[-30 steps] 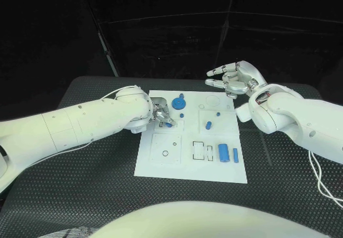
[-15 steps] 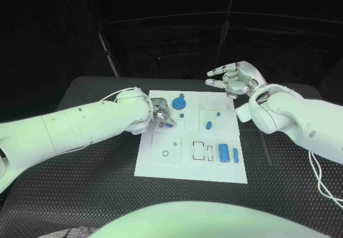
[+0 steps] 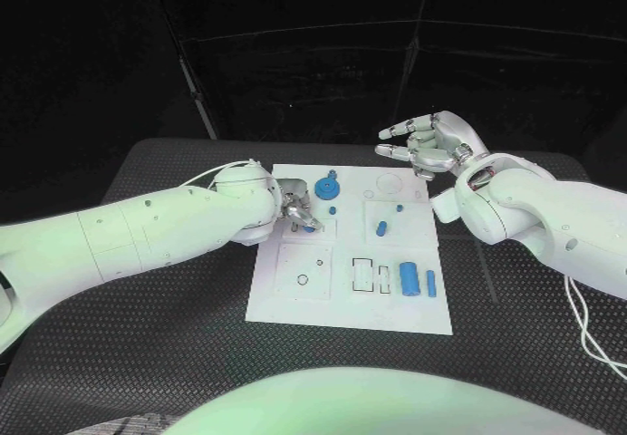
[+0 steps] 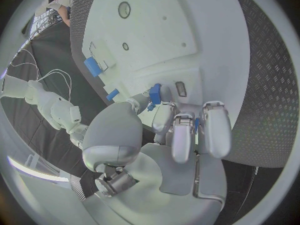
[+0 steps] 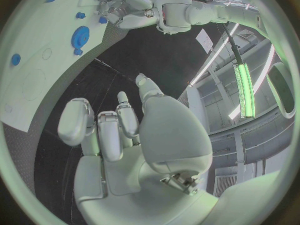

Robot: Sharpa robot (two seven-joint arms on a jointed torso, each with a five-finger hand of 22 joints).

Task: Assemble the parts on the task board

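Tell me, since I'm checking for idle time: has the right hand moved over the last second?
No. The right hand hangs open above the far right corner of the task board, in the same spot against that corner as before.

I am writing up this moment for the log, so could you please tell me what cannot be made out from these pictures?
- Head view: the left hand covers the small blue part it works on; its seating is hidden.
- Left wrist view: fingers hide most of that part, so the grip is uncertain.
- Right wrist view: the task board is cut off by the circle's rim.
- Head view: the board's empty outlines are too small to identify.
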